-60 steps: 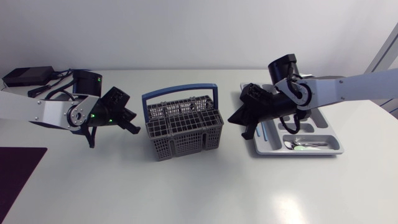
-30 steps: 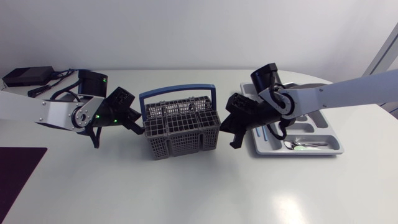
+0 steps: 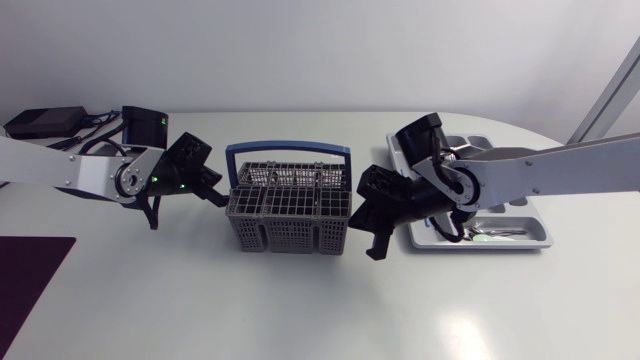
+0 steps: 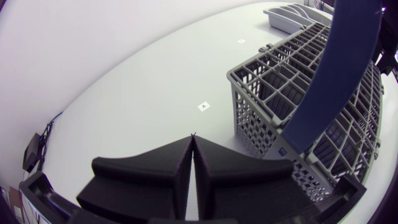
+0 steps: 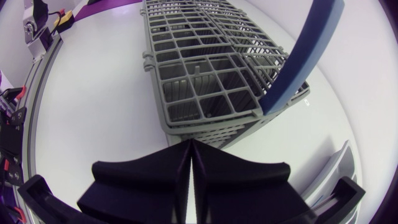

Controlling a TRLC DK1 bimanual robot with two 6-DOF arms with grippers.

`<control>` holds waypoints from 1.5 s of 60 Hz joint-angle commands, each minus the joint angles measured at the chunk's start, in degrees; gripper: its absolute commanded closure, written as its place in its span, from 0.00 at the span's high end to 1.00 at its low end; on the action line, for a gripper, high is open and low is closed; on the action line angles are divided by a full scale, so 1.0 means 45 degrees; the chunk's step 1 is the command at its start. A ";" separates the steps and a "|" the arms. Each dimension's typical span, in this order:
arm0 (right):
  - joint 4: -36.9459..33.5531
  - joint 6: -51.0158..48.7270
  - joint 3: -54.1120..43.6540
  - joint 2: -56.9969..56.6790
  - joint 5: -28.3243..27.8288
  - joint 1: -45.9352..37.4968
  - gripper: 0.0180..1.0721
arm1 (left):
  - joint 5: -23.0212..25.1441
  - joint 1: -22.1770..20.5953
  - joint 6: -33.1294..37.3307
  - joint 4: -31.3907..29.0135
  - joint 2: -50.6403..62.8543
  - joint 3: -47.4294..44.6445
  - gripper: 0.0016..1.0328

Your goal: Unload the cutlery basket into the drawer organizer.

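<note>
The grey wire cutlery basket (image 3: 290,208) with a blue handle (image 3: 287,151) stands mid-table. I see no cutlery in its compartments. My left gripper (image 3: 220,197) is shut and empty, its tips close beside the basket's left end. In the left wrist view the gripper (image 4: 191,142) is shut, with the basket (image 4: 311,118) just ahead. My right gripper (image 3: 362,222) is shut and empty at the basket's right end. The basket (image 5: 205,68) lies just ahead of that gripper (image 5: 189,144) in the right wrist view. The grey drawer organizer (image 3: 536,238) sits to the right, half hidden by my right arm. A spoon (image 3: 492,232) lies in it.
A black box (image 3: 45,122) with cables sits at the back left. A dark purple mat (image 3: 25,280) lies at the front left edge. Bare tabletop spreads in front of the basket.
My right gripper moved toward the front and a little left near the basket's right end. My left gripper stayed at the basket's left end. The basket turned slightly to sit squarer.
</note>
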 commanded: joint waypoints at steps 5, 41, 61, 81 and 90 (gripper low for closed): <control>0.0402 0.0264 0.0172 0.0188 -0.0363 0.0056 0.05 | 0.0218 -0.0148 -0.0205 0.0077 0.0431 0.0092 0.06; 0.0773 0.0381 -0.0062 -0.0046 0.0359 0.0017 0.06 | 0.0491 0.0477 -0.0185 0.0058 -0.0878 -0.1099 0.06; 0.1164 0.0576 -0.1527 -0.4207 0.1746 -0.1760 0.27 | 0.1136 0.1786 -0.0459 -0.0724 -0.3436 -0.1587 0.09; 0.1769 0.1241 -0.3363 -0.7800 0.2547 -0.2854 0.96 | 0.1116 0.2098 -0.1396 -0.0938 -0.6366 -0.3169 0.97; 0.2355 0.2022 -0.3910 -0.9011 0.3816 -0.3166 0.96 | 0.1058 0.2293 -0.1924 -0.0938 -0.8026 -0.3853 0.97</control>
